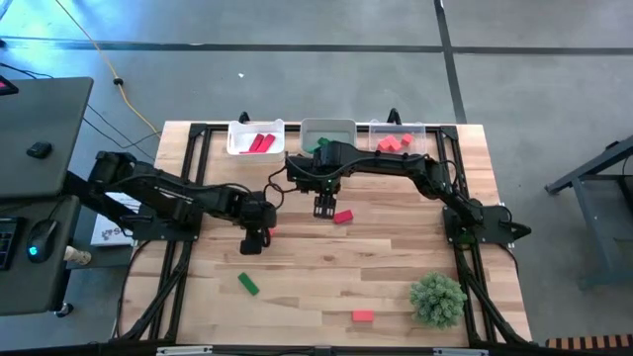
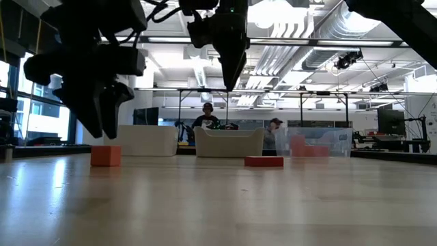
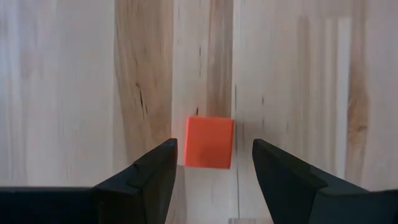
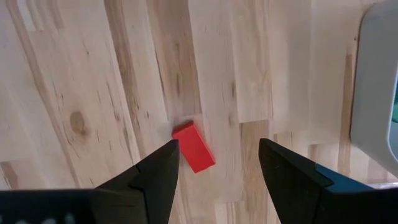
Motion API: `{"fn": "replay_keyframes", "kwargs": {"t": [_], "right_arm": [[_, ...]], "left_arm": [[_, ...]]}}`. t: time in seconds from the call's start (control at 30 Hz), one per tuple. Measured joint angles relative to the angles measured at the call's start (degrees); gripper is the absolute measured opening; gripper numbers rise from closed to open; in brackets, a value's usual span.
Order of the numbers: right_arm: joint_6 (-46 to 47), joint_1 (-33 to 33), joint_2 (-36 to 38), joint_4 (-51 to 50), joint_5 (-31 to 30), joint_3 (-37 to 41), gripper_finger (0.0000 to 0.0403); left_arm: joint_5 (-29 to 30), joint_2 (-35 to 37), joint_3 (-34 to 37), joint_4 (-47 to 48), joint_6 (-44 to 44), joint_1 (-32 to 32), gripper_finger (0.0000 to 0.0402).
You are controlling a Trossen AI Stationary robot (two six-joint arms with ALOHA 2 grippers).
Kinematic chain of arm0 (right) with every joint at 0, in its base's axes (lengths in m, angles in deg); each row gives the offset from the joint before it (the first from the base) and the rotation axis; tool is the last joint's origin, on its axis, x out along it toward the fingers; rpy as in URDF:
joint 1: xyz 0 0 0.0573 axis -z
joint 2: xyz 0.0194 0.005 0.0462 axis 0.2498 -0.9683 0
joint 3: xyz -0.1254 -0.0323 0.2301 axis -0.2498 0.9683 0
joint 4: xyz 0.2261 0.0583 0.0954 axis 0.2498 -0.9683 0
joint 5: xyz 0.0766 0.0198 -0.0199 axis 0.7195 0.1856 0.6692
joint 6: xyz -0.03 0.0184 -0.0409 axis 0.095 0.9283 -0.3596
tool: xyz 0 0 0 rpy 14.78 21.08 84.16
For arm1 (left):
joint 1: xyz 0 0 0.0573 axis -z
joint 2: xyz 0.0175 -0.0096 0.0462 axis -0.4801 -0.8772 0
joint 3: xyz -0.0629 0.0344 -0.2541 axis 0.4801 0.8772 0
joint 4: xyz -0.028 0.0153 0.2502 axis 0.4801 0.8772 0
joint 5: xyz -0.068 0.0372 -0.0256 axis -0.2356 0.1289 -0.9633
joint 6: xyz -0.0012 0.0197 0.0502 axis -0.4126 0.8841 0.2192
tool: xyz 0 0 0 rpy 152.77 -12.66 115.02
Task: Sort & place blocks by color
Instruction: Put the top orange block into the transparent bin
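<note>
High view, three bins (image 1: 255, 127), three loose red blocks (image 1: 343, 217)

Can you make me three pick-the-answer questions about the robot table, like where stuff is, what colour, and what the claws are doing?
1. Where is the bushy plant?
A. front right corner of the table
B. in a bin
C. under the left arm

2. What colour is the cube below the left gripper?
A. green
B. orange-red
C. blue

3. What is the right gripper doing?
A. shut on a block
B. open above the red bar
C. inside a bin

Answers: 1 A, the high view shows it near the front right edge. 2 B, the left wrist view shows it orange-red. 3 B, its fingers stand apart over the bar, not touching it.
</note>
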Motion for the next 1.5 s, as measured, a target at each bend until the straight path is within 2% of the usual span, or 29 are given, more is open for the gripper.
{"fn": "replay_keyframes", "kwargs": {"t": [0.6,0.83,1.0,1.23,1.5], "right_arm": [[-0.04,-0.07,0.00,0.41,0.09,-0.06,0.0209],[0.02,-0.07,0.00,0.57,0.14,-0.07,0.0209],[1.03,-0.07,0.02,0.83,0.13,-0.07,0.0209],[2.54,-0.07,0.04,0.87,0.11,-0.07,0.0209],[4.41,-0.07,0.07,0.79,0.15,-0.07,0.0209]], "left_arm": [[0.69,-6.97,0.00,-2.34,1.58,-0.04,0.0197],[0.67,-8.66,-0.02,-2.33,3.96,-0.04,0.0143],[0.67,-8.57,-0.02,-2.47,5.05,-0.07,0.0108],[0.63,-8.27,-0.02,-2.23,6.76,-0.64,0.0108],[0.66,-4.41,-0.02,-1.27,10.57,-5.06,0.0110]]}}
